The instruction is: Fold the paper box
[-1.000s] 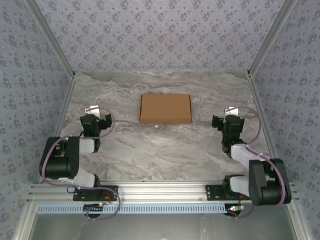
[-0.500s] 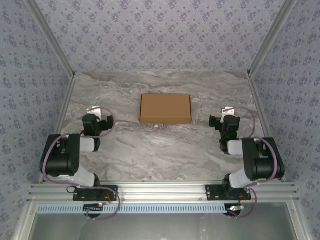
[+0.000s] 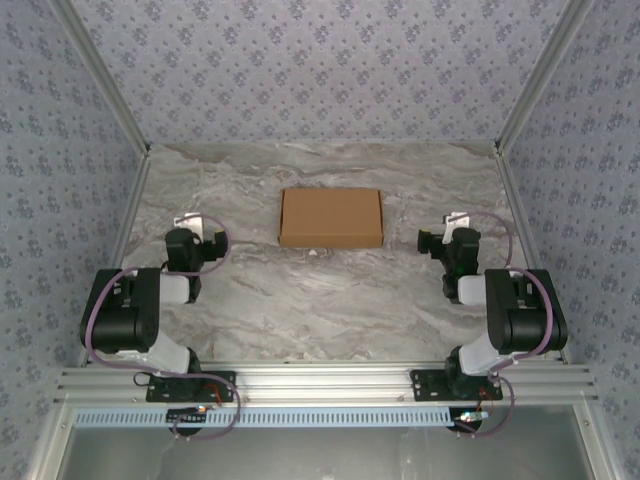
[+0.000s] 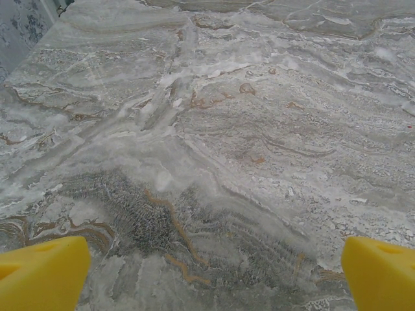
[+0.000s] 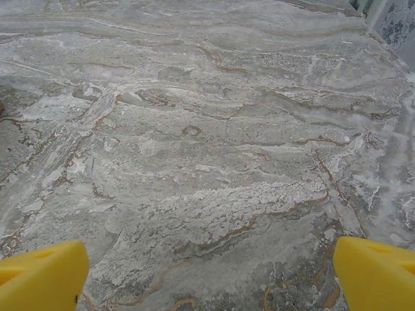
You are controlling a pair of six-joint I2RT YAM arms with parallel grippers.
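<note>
The left gripper (image 3: 193,224) has its jaws spread as wide as they go, with nothing between them. In its wrist view the two yellow fingertips (image 4: 40,275) sit at the bottom corners, and bare marble table (image 4: 227,162) lies between and ahead of them. The right gripper (image 3: 452,224) matches it: jaws wide, empty, and only veined stone in front of its tips.

Out from the jaws, each arm is bent low and close to its own base, with the gripper pointing out across the table rather than toward the middle.

The paper box (image 3: 331,217) lies inboard of both sets of jaws, to the right of the left pair and to the left of the right pair. It is roughly level with their tips and well apart from each. From above it shows as a closed, shallow brown rectangle lying flat, with no flap or tab standing up or sticking out.

That probably explains the placement. The box holds its shape without help, so neither gripper needs to pinch or press it. Open jaws held off to either side leave it untouched, so the folding looks finished or nearly so. The overhead angle does not show whether the front tabs are fully seated in their slots.
</note>
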